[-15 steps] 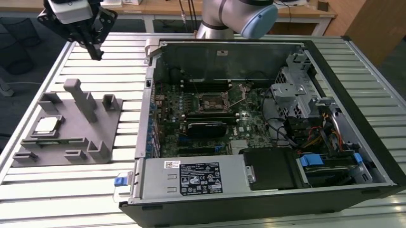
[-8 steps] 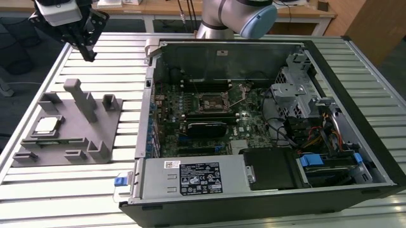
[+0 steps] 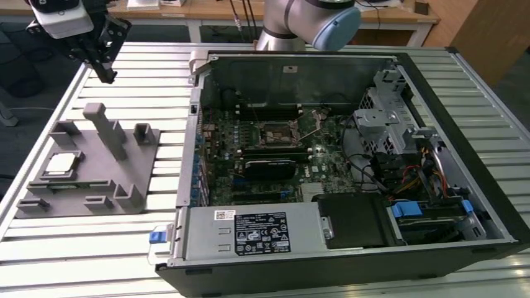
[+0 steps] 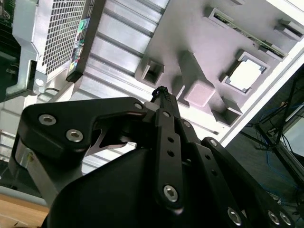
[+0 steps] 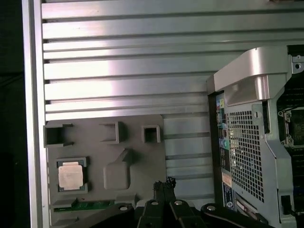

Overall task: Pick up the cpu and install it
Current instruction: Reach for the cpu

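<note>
The white label on the power supply carried print too small to read; nothing else was legible.

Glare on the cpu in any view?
Exterior view: cpu evenly lit, no hotspot. Second wrist view: cpu top washed out white. First wrist view: cpu bright but less washed; glare streaks across the table slats.

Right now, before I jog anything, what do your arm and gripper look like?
The arm is silver-grey tubing with a pale blue joint cap. The gripper is black, with slim linkage fingers pinned by silver screws, under a white wrist block.
</note>
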{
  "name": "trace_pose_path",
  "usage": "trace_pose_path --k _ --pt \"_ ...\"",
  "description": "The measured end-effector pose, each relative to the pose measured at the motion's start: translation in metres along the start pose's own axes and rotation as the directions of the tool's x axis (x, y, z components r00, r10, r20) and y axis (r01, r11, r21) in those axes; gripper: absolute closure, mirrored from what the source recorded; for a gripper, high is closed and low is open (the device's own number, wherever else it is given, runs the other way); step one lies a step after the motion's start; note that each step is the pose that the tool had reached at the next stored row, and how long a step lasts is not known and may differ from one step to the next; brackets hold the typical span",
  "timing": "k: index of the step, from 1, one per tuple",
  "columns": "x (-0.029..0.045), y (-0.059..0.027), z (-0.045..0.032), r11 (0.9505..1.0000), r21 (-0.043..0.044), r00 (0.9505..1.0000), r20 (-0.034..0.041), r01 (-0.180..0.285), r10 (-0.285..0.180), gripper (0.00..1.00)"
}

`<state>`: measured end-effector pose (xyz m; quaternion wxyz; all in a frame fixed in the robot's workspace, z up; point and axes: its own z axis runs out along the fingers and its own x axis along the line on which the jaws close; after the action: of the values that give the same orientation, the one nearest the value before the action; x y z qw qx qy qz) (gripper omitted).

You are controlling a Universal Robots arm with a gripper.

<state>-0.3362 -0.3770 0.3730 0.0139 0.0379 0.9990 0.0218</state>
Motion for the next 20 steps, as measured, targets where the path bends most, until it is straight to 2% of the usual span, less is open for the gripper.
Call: trace_pose_path --k 20 --pt "0.0526 -0.0053 0.0136 1.0000 0.0000 1.0000 0.0000 0.000 0.000 0.89"
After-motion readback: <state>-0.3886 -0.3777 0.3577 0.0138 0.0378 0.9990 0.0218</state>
